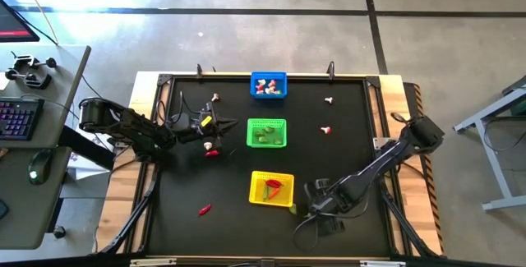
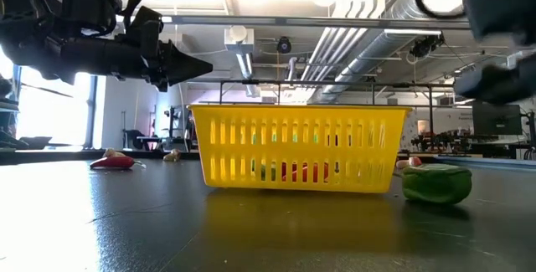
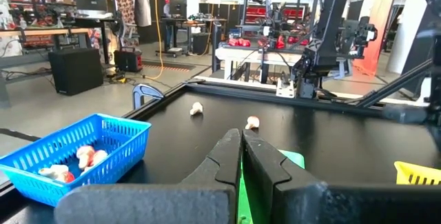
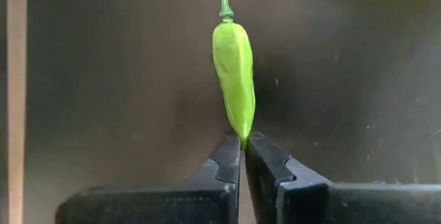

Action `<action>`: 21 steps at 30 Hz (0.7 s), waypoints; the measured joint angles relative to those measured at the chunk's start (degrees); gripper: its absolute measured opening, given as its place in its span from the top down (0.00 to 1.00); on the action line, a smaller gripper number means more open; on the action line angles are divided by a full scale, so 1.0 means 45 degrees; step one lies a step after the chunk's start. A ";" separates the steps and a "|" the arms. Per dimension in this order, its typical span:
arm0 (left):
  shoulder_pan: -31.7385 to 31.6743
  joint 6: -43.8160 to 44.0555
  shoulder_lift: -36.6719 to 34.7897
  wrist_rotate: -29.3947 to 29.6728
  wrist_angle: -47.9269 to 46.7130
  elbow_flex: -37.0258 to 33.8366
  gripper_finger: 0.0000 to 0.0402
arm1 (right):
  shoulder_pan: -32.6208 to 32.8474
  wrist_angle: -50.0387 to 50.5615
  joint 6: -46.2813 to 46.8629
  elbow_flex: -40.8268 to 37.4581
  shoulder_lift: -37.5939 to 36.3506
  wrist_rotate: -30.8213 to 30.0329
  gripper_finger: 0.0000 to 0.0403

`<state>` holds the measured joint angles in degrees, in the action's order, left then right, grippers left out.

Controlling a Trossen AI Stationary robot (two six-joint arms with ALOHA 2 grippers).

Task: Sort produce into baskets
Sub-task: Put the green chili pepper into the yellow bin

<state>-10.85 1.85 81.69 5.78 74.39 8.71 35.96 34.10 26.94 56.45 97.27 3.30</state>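
Black matting covers the table (image 1: 345, 144), which sits on grey concrete with a desk at its left. Down the middle run a blue basket (image 1: 269, 85) far, a green basket (image 1: 266, 133), and a yellow basket (image 1: 272, 188) near. Right gripper (image 4: 243, 141), just right of the yellow one, pinches the tip of a green chilli (image 4: 233, 72). Left gripper (image 1: 234, 122), left of the green basket, is closed and empty.
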 joint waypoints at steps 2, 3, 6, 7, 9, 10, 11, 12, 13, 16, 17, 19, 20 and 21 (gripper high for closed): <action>0.0000 0.0000 0.0000 0.0000 0.0000 0.0000 1.00 | -0.0104 0.0005 0.0007 0.0208 -0.0369 -0.0098 0.99; 0.0000 0.0000 0.0000 -0.0005 -0.0005 0.0000 1.00 | -0.0202 -0.0032 0.0024 0.0284 -0.0590 -0.0242 0.99; 0.0000 -0.0004 0.0000 -0.0005 0.0004 0.0001 1.00 | -0.0733 -0.0136 -0.0058 0.0374 -0.1302 -0.0915 0.99; 0.0000 -0.0013 0.0000 -0.0005 0.0017 0.0000 1.00 | -0.1005 -0.0259 -0.0191 0.0383 -0.1505 -0.1126 1.00; 0.0000 -0.0027 0.0000 -0.0005 0.0029 0.0000 1.00 | -0.1673 -0.0579 -0.0645 0.0393 -0.1716 -0.1343 1.00; 0.0000 -0.0038 0.0000 -0.0004 0.0029 0.0001 1.00 | -0.2002 -0.0831 -0.0885 0.0393 -0.1717 -0.1349 1.00; 0.0000 -0.0039 0.0000 -0.0005 0.0029 0.0002 1.00 | -0.2328 -0.1079 -0.1210 0.0393 -0.1690 -0.1289 1.00; 0.0001 -0.0039 0.0000 -0.0005 0.0029 0.0000 1.00 | -0.2632 -0.1324 -0.1565 0.0393 -0.1631 -0.1144 1.00; 0.0000 -0.0039 0.0000 -0.0005 0.0024 0.0004 1.00 | -0.2916 -0.1615 -0.1881 0.0393 -0.1565 -0.0942 1.00; 0.0000 -0.0039 0.0000 -0.0005 0.0018 0.0000 1.00 | -0.3685 -0.1969 -0.2587 0.0393 -0.1441 -0.0576 1.00; 0.0003 -0.0039 0.0000 -0.0005 0.0008 0.0005 1.00 | -0.3910 -0.1996 -0.2765 0.0393 -0.1432 -0.0502 1.00; 0.0000 -0.0086 -0.0004 -0.0005 0.0005 0.0005 1.00 | -0.4284 -0.2018 -0.3086 0.0393 -0.1432 -0.0351 1.00; 0.0000 -0.0108 0.0000 -0.0007 0.0005 0.0005 1.00 | -0.4430 -0.2023 -0.3198 0.0393 -0.1432 -0.0315 1.00; 0.0000 -0.0112 0.0000 -0.0010 0.0005 0.0005 1.00 | -0.4535 -0.2023 -0.3311 0.0393 -0.1432 -0.0242 1.00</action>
<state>-10.85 1.34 81.69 5.74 74.41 8.73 15.55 25.00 12.04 58.22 90.83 2.22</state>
